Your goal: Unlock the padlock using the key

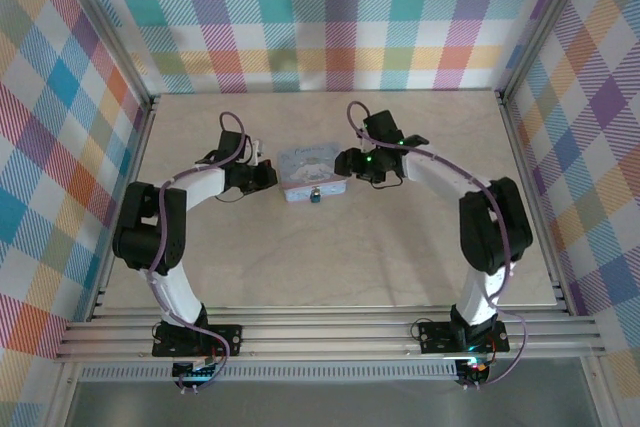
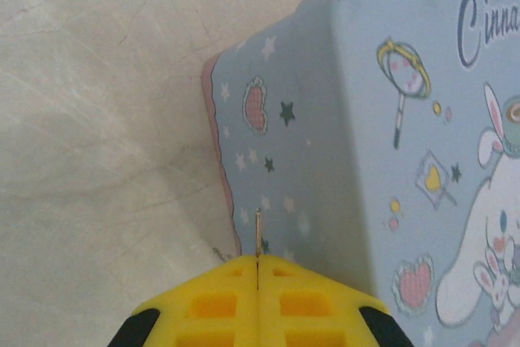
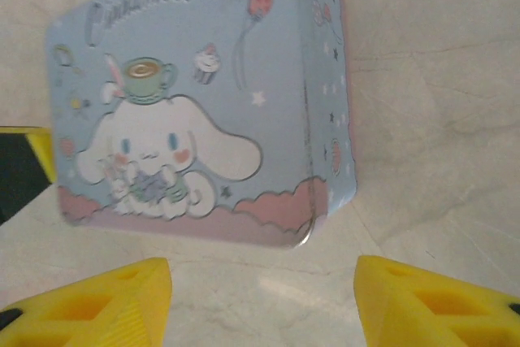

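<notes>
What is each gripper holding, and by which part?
The left gripper pinches the key by its hidden end, a thin metal tip sticking out. The right gripper is open, holding nothing.

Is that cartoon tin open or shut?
Shut: the tin has its lid flush on the walls, no gap showing; the padlock sits at its near edge.

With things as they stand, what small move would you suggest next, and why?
Probably swing the left gripper round to the near face of the tin. It is shut on the key, whose tip points at the tin's side wall, while the top view shows the padlock on the near face. The right gripper is open.
</notes>
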`<state>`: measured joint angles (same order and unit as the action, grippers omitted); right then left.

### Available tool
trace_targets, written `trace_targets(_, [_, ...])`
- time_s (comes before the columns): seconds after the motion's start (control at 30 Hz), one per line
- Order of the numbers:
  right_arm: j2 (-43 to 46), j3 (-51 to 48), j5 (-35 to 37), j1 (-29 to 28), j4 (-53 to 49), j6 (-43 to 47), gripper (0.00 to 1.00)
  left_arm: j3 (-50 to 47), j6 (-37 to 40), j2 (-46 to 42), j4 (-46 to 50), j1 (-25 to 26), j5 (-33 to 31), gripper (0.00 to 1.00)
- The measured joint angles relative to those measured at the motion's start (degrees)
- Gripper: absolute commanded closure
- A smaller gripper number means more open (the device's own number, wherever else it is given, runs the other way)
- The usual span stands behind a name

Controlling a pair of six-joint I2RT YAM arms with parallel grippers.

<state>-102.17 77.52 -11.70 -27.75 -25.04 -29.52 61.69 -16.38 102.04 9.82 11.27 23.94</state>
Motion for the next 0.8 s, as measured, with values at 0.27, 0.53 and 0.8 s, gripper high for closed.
trace_targets(0.27, [10.1,-7.1,-1.1,-0.3,2.3,-2.0,0.44,-2.8,8.6,-14.4,7.9,-1.1,2.2,1.0])
trace_targets(0.53, [18.6,-20.3,-8.4,-3.5,12.7,-6.3,0.47,-7.2,14.2,-22.0,8.7,1.2,22.0,1.0])
trace_targets(0.8, [20.5,-19.3,-26.0,-3.2,24.3,-9.3,0.52,-2.6,18.4,-21.7,12.2,6.3,38.6,1.0])
